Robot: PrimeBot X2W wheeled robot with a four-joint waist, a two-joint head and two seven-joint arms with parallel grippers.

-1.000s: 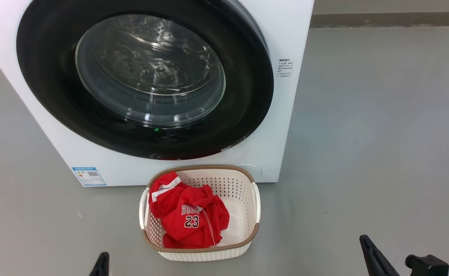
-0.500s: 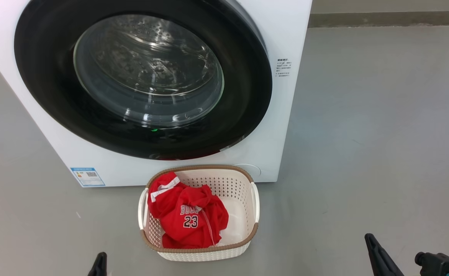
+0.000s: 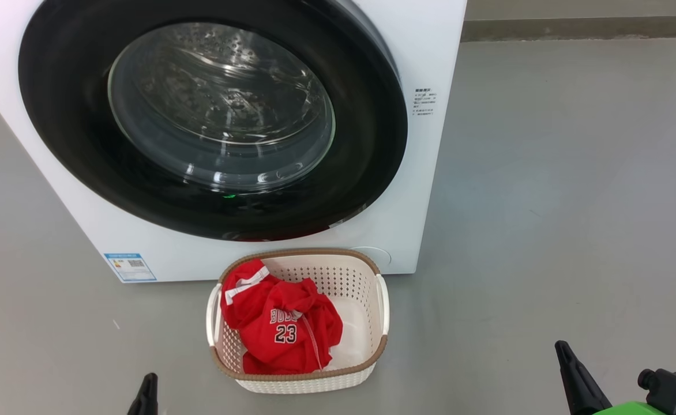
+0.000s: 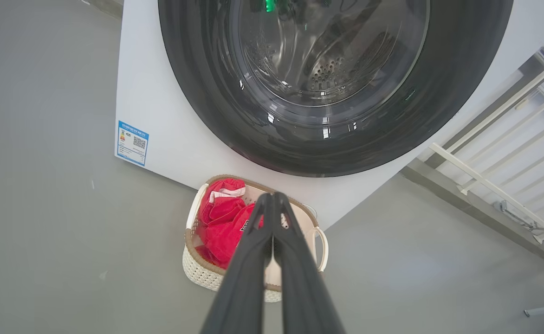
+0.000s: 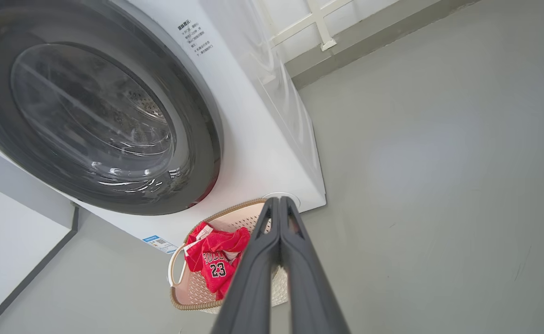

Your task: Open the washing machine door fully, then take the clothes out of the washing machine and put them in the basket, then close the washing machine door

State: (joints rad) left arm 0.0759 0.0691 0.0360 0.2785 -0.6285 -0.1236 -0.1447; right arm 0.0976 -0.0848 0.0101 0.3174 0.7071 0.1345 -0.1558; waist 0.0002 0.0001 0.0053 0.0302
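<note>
**Laundry out, door to: the washing machine point(image 3: 424, 190) stands on a grey floor point(image 3: 545, 202) with the robot's two claws idle before it.**

The washing machine door point(image 3: 221, 115) lies flat against the machine's front, apparently closed, and no red shows through its glass. Just in front sits the basket point(image 3: 297, 376), with the clothes point(image 3: 283, 325) heaped toward its left side, the "23" uppermost. The left gripper point(image 4: 272, 199) and right gripper point(image 5: 279, 202) are each pressed together, pinching nothing, and hang low on either side of the basket. The door is ahead of and above both, and the left gripper is the nearer to the basket. Judged from this, no step seems to be left.
</note>
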